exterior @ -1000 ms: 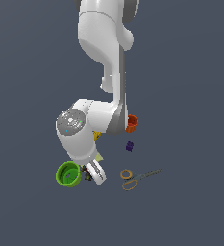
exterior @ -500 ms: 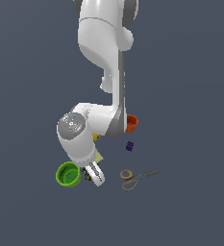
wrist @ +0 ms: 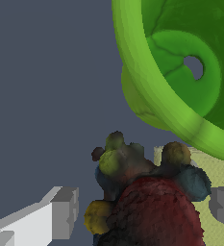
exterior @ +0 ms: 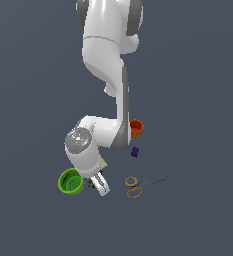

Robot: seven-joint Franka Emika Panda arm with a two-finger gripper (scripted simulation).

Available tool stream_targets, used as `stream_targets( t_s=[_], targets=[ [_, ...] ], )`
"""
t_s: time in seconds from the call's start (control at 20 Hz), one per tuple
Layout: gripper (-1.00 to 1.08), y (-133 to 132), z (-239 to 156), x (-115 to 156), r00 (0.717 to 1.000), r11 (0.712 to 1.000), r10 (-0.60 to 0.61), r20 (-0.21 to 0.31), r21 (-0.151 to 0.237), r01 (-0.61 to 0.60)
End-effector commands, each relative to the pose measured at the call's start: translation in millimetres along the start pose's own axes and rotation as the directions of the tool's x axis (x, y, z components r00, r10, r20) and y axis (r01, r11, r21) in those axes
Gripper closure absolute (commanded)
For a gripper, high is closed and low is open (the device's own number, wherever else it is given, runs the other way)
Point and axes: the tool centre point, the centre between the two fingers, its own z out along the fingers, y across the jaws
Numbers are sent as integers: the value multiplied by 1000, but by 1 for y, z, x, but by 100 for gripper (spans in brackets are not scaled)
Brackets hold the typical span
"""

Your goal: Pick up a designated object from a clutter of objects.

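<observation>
Gripper (wrist: 144, 211) spread wide, fingers (wrist: 60, 211) astride bumpy dark cluster (wrist: 147, 202), not touching; beside green bowl (wrist: 180, 72), above pale pad (wrist: 214, 173).

**Occlusions / cut-offs**

Exterior view: arm hides nearly all of the dark cluster (exterior: 91, 183) and part of the pale pad (exterior: 103, 163). Wrist view: cluster's lower part, green bowl (wrist: 180, 72) and fingers (wrist: 63, 211) cropped by frame edges; finger contact unreadable.

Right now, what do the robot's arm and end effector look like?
The arm has glossy white, rounded shells with dark grey bands at the joints and a silvery-grey round cap at one joint. The end effector is white, with blocky pale grey fingers. No cables show.
</observation>
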Motion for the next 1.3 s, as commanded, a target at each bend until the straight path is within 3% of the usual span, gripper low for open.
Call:
stream_targets(
  t_s=[0.0,0.05,0.75,1.25],
  targets=[
    [-92,-1,1,1,1000,1000,0,-1,1,0],
    [108,-1,1,1,1000,1000,0,-1,1,0],
    [108,-1,-3,-1,1000,1000,-2,-2,3,2],
    [108,14,-40,-12,1000,1000,-2,-1,3,2]
  ],
)
